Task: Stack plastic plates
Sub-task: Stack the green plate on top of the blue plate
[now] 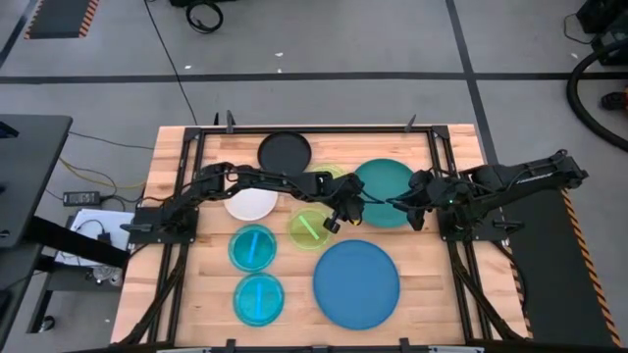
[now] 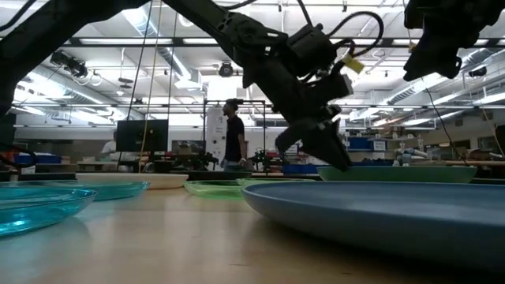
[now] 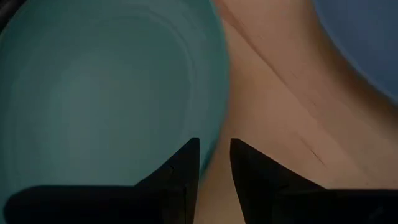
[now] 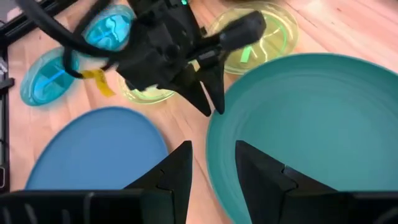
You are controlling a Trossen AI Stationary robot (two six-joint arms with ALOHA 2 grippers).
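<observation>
1. The left pincer [image 1: 337,218] hangs near the middle of the tabletop [image 1: 422,294], its two dark fingers a little apart and holding nothing. In the left wrist view the fingertips [image 3: 189,155] sit right over the rim of the large teal plate [image 1: 385,193], which lies at the pincer's 3 o'clock in the high view.
2. The right pincer [image 1: 400,204] reaches in from the right side; its fingers stand slightly apart, empty, above the teal plate's near rim [image 4: 214,143]. The two pincers face each other across that edge.
3. The teal plate is round, flat and opaque, lying flat on the wood at about 1 o'clock from the tabletop's centre.
4. At the left pincer's 9 o'clock, just beside it, lies a small translucent lime-green plate [image 1: 309,228]; a second lime-green plate [image 1: 332,177] shows at 12 o'clock, partly under the arm.
5. The large blue plate [image 1: 356,282] lies at 6 o'clock from the left pincer, apart from the teal one.
6. The medium white plate [image 1: 251,204] lies at 9 o'clock, partly under the left arm; the medium black plate [image 1: 284,152] lies at 11 o'clock near the far edge.
7. Two small translucent cyan plates [image 1: 252,247] [image 1: 259,298] lie at 8 and 7 o'clock, each separate.
</observation>
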